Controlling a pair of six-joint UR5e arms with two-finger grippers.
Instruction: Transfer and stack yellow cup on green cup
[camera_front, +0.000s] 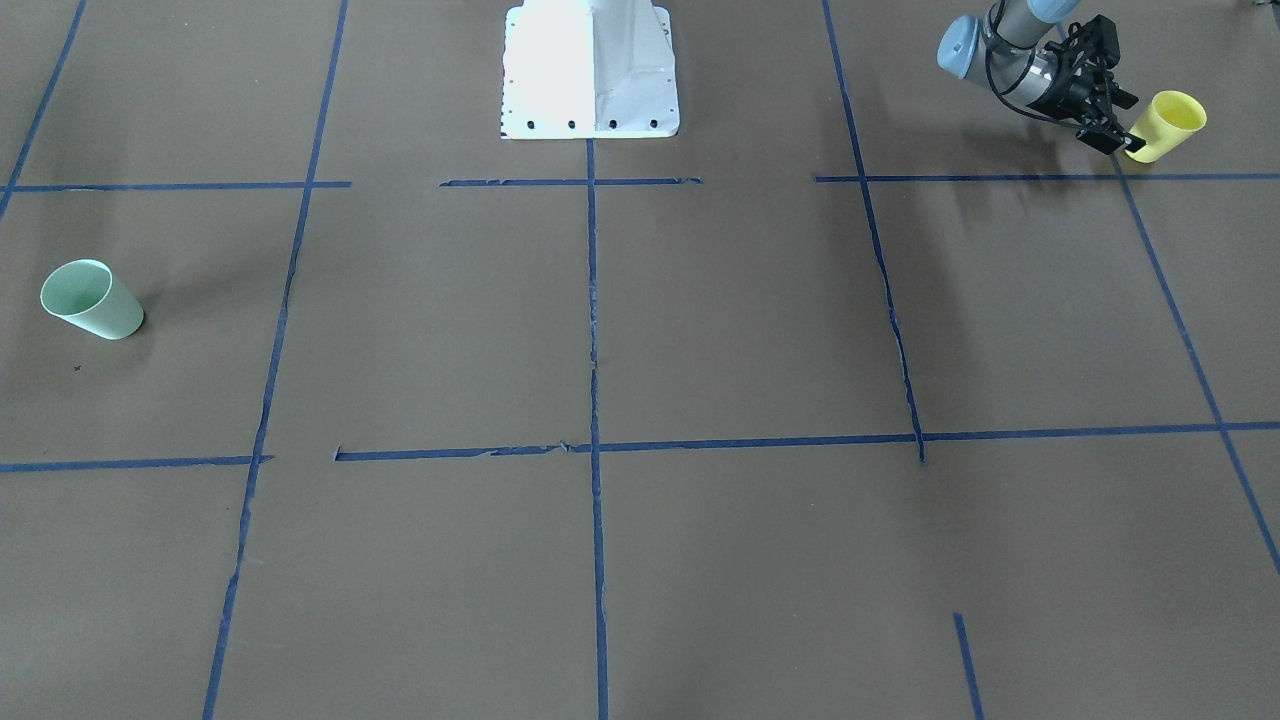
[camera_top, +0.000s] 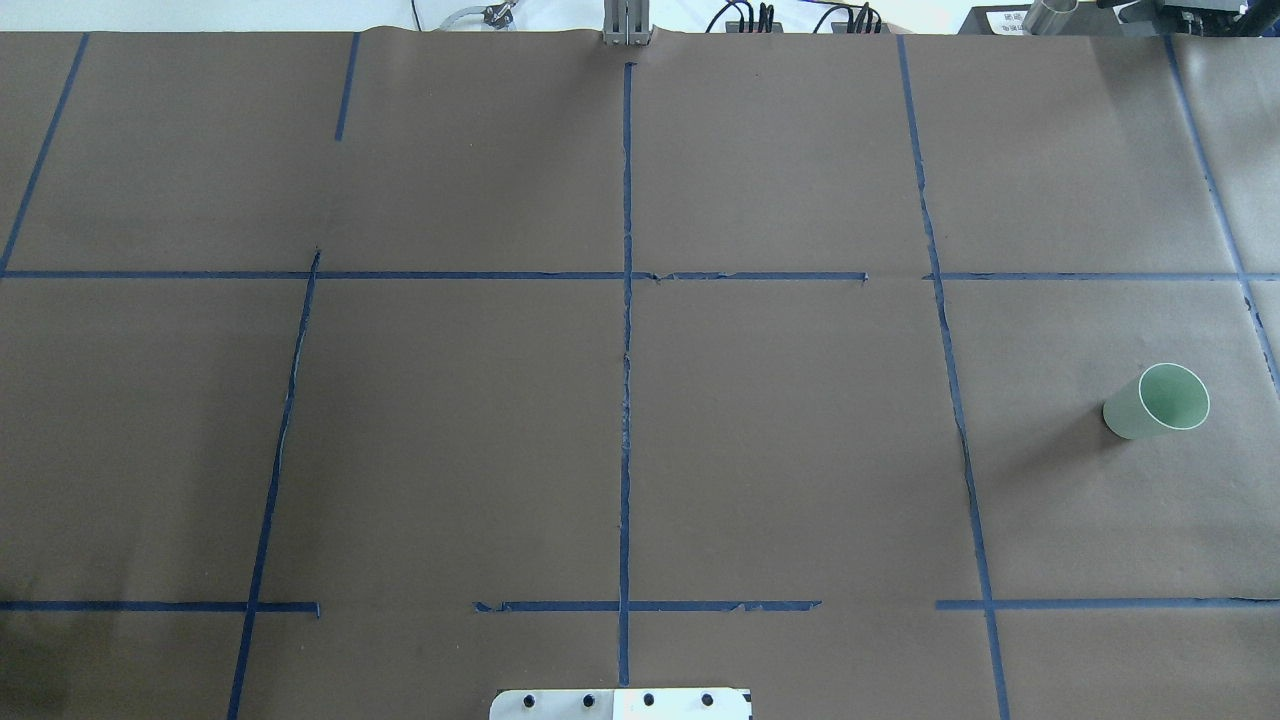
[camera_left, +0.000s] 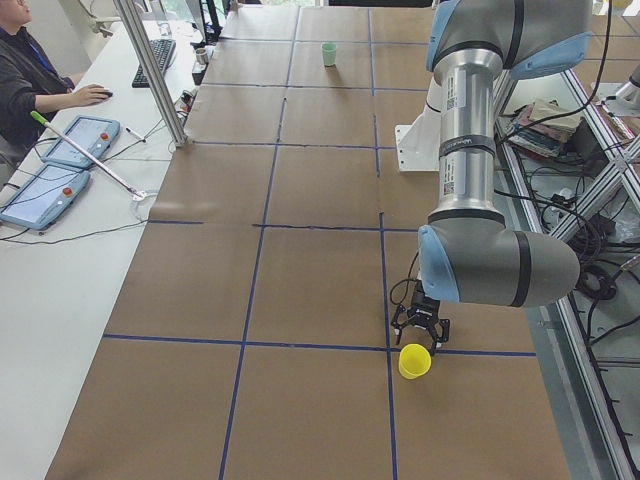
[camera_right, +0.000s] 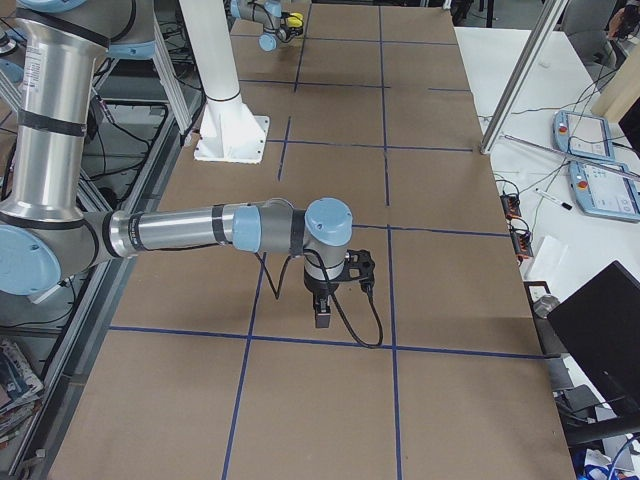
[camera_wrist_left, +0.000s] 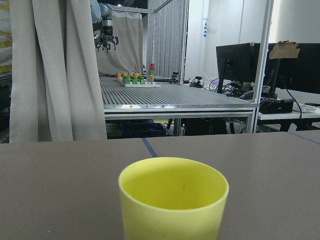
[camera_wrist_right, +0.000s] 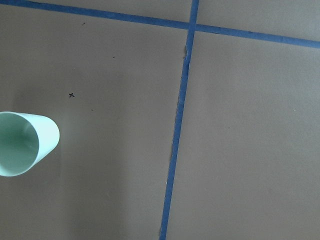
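The yellow cup (camera_front: 1168, 123) stands upright near the table's edge on my left side. It also shows in the exterior left view (camera_left: 414, 361) and fills the bottom of the left wrist view (camera_wrist_left: 173, 197). My left gripper (camera_front: 1127, 121) is low, level with the cup and right beside it, its fingers spread open and empty. The green cup (camera_front: 92, 300) stands upright far across the table on my right side (camera_top: 1157, 401). My right gripper (camera_right: 322, 314) points down over the table. The green cup sits at the left edge of its wrist view (camera_wrist_right: 22, 144). That gripper is open.
The white robot base (camera_front: 590, 70) stands at the table's middle rear edge. Blue tape lines (camera_top: 626, 350) grid the brown table cover. An operator (camera_left: 30, 70), teach pendants (camera_left: 60, 170) and a metal post (camera_left: 150, 70) are at the far side.
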